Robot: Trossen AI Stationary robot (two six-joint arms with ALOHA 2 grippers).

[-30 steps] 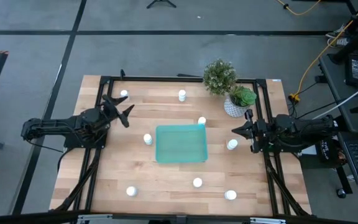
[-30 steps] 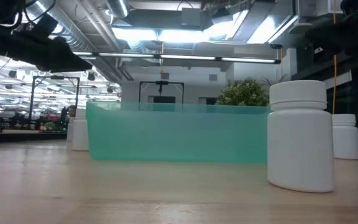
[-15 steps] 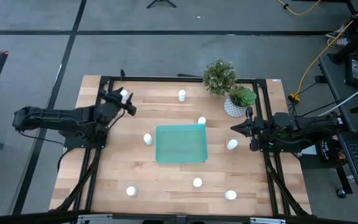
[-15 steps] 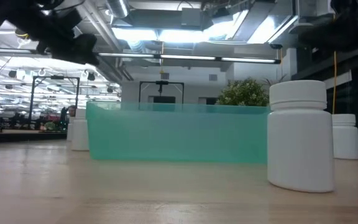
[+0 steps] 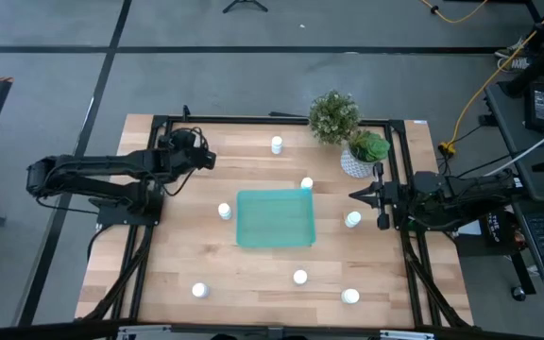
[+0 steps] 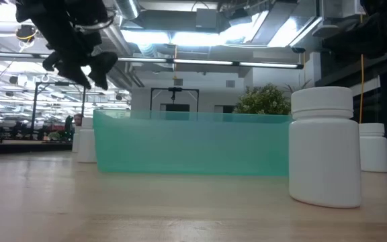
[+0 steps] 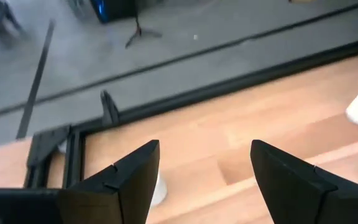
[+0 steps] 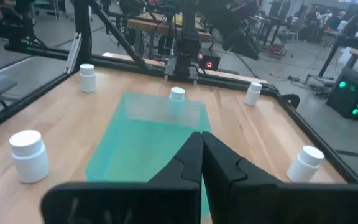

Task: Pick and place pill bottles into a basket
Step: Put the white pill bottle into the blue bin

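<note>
Table [image 5: 253, 269], pale wooden boards in a dark frame, is carrying every item below.

Basket [image 5: 274, 218], teal see-through plastic with low walls, is sitting at the middle of the table and is holding nothing yet. It is looking light and slightly flexible, so a bump against its wall would probably slide it.

Plants: a bushy one [image 5: 333, 115] and a white patterned pot [image 5: 357, 161] are standing at about two o'clock from the basket.

Left gripper [image 5: 199, 159] is hovering at ten o'clock from the basket, fingers spread wide and holding nothing; in its wrist view a bottle [image 7: 156, 190] is showing just beyond one finger, partly hidden.

Right gripper [image 5: 361, 196] is waiting at three o'clock from the basket, fingers pressed together on nothing, just beside a bottle [image 5: 352, 220].

Pill bottles, white with round caps, are standing upright and scattered around the basket: one at twelve [image 5: 277, 144], one touching or nearly touching the far right corner [image 5: 307, 183], one at nine [image 5: 225, 212], and three at the near side [image 5: 199, 291] [image 5: 299, 277] [image 5: 350, 296].

Handling, as a judgement: each bottle is seeming light, rigid and smooth, so likely tippy; the straight body below the cap is offering the surest hold.
</note>
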